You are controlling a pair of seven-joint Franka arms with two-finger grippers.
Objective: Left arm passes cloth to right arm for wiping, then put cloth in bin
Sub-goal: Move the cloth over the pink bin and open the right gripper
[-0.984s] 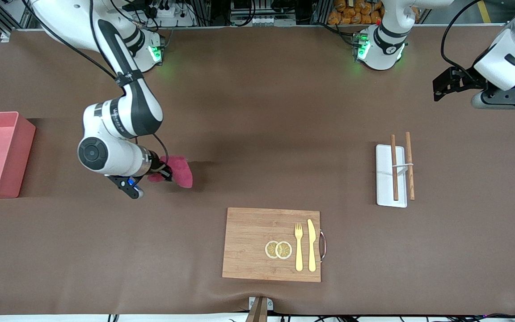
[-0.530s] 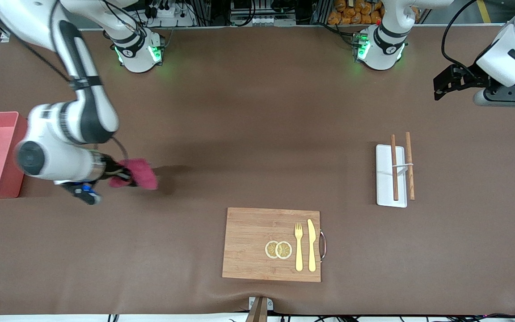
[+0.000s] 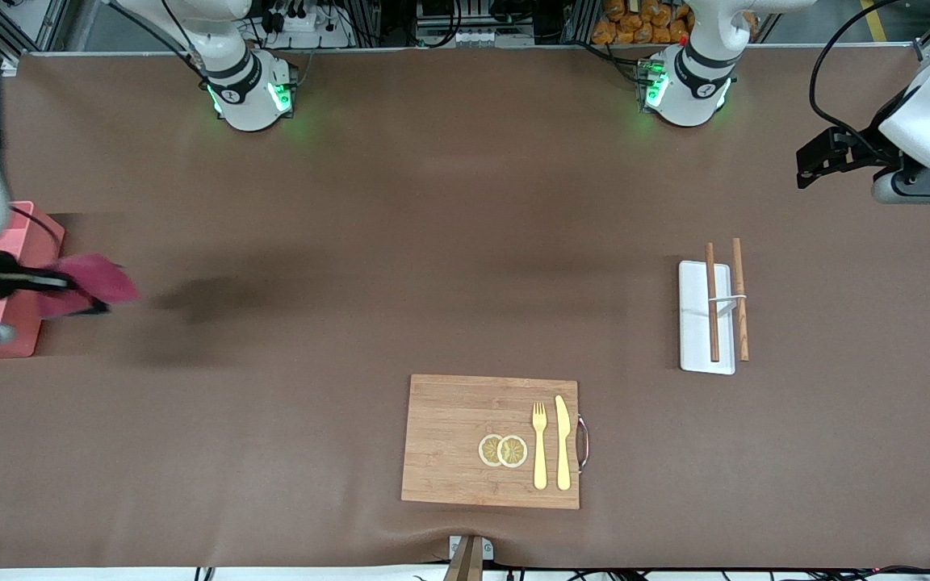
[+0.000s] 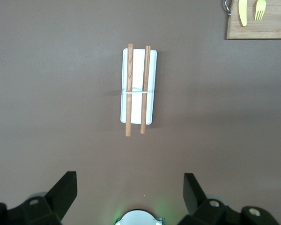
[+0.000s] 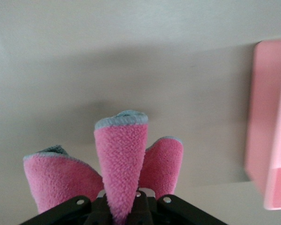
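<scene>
Now right gripper (image 3: 69, 289) clamps cloth (image 3: 98, 278) (beside bin (image 3: 33, 242)).

Cloth (image 3: 98, 278) — raspberry-pink, folded, paler hem — hangs lifted just beside the bin (image 3: 37, 234), a pink box at the table's right-arm edge.

table: brown mat (image 3: 433, 242) | table's upper edge: metal framing, cables | light: even, soft shadows

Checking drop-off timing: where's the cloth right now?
Front view: the cloth hangs from the right tool, above the table just beside the pink bin, at the right arm's end.
</scene>
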